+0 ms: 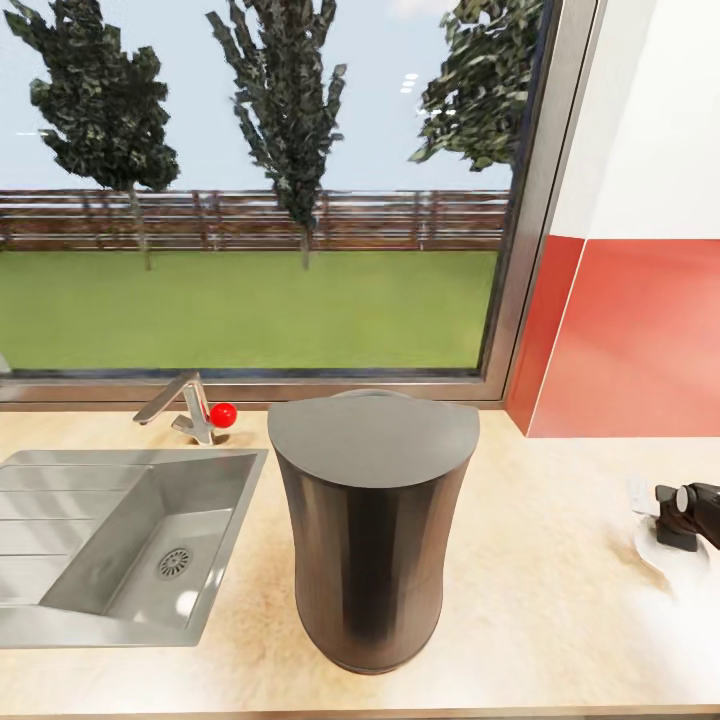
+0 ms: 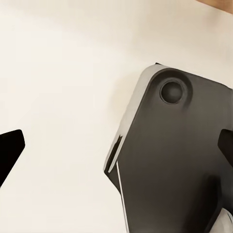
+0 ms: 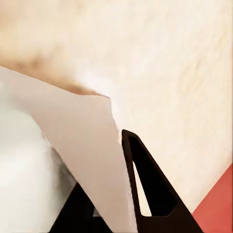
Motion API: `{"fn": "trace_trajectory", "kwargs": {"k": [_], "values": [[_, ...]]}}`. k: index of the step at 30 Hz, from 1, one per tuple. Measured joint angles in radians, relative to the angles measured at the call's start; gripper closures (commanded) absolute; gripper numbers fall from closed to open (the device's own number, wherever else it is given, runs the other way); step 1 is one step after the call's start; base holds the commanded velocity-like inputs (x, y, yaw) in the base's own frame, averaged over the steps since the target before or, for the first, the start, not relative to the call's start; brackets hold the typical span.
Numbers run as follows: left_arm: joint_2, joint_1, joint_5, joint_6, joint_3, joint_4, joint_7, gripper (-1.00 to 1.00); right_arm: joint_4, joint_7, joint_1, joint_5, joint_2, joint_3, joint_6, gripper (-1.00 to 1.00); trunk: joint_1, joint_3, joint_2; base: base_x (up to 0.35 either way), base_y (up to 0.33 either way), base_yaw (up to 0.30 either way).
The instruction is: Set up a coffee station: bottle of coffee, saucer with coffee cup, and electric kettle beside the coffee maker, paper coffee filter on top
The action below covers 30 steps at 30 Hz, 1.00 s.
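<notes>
The coffee maker (image 1: 372,530), a matte dark grey waisted cylinder, stands on the pale wood-grain countertop (image 1: 540,590) just right of the steel sink (image 1: 110,540). At the right edge, the right gripper (image 1: 680,515) pinches a thin white paper filter (image 3: 82,145) between its black fingers (image 3: 150,189), low over the countertop. The left gripper (image 2: 116,150) has its fingers spread wide, holding nothing. Behind are a tap (image 1: 180,405) and a window (image 1: 260,190).

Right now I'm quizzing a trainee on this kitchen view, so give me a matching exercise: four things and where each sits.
Things:
1. coffee maker
2. sink
3. tap
4. right gripper

Places:
A. behind the sink, below the window
B. right edge of the countertop
C. middle of the countertop
D. set into the countertop, left

Pairs: 1-C, 2-D, 3-A, 4-B
</notes>
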Motion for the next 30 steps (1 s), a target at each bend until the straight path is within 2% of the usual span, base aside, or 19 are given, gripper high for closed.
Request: {"fn": "trace_trajectory", "kwargs": {"k": [7, 16, 25, 30], "values": [[0.0, 0.0, 0.0, 0.0, 0.0, 0.0, 0.0, -1.0, -0.001, -0.002, 0.0, -0.024, 0.0, -0.002, 0.0, 1.0, 0.0, 0.0, 0.0, 0.0, 0.0, 0.0], [0.001, 0.0, -0.003, -0.005, 0.001, -0.003, -0.001, -1.0, -0.001, -0.009, 0.0, -0.023, 0.005, 0.001, 0.008, 1.0, 0.0, 0.0, 0.0, 0.0, 0.0, 0.0], [0.001, 0.0, -0.002, -0.004, 0.004, -0.003, 0.0, -1.0, -0.006, -0.009, 0.0, -0.026, 0.005, -0.005, 0.005, 1.0, -0.034, 0.028, 0.063, 0.0, 0.0, 0.0], [-0.001, 0.0, -0.001, -0.002, 0.003, -0.003, 0.0, -1.0, -0.015, 0.005, 0.0, -0.083, 0.002, -0.048, 0.003, 1.0, -0.054, 0.044, 0.098, 0.0, 0.0, 0.0]]}}
